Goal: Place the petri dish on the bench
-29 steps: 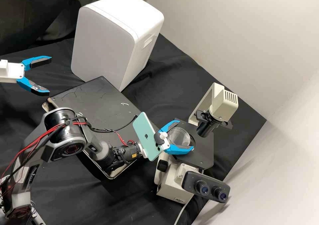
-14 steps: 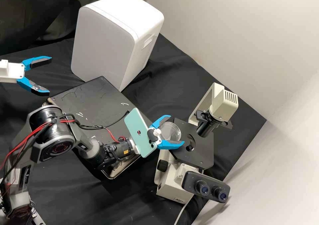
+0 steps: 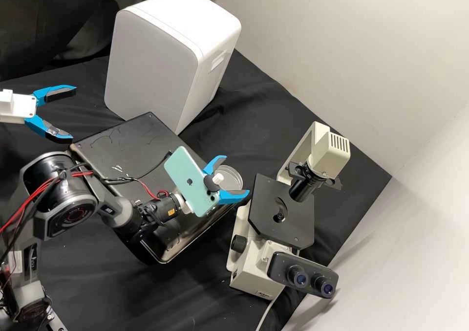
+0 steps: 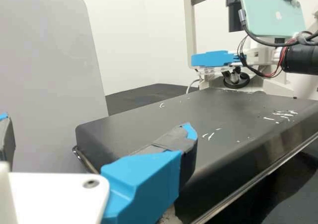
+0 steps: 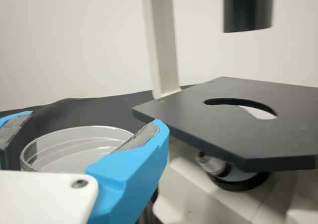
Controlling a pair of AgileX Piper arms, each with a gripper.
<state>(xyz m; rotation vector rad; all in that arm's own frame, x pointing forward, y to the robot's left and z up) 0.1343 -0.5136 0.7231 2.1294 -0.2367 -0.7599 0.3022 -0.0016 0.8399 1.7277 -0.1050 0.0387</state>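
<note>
The right hand (image 3: pixel 234 176) clamps a clear petri dish (image 3: pixel 229 173) between its two fingers, in the air over the black tray's (image 3: pixel 132 147) corner, beside the microscope stage (image 3: pixel 281 213). The left hand (image 3: pixel 68 113) hangs wide open with nothing in it.

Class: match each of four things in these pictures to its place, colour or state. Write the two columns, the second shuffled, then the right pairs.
1 petri dish
2 left pincer
3 microscope stage
4 white box

a open, holding nothing
b black, with a hole
c at the back of the bench
d gripped by the right pincer

Pairs: 1-d, 2-a, 3-b, 4-c
</note>
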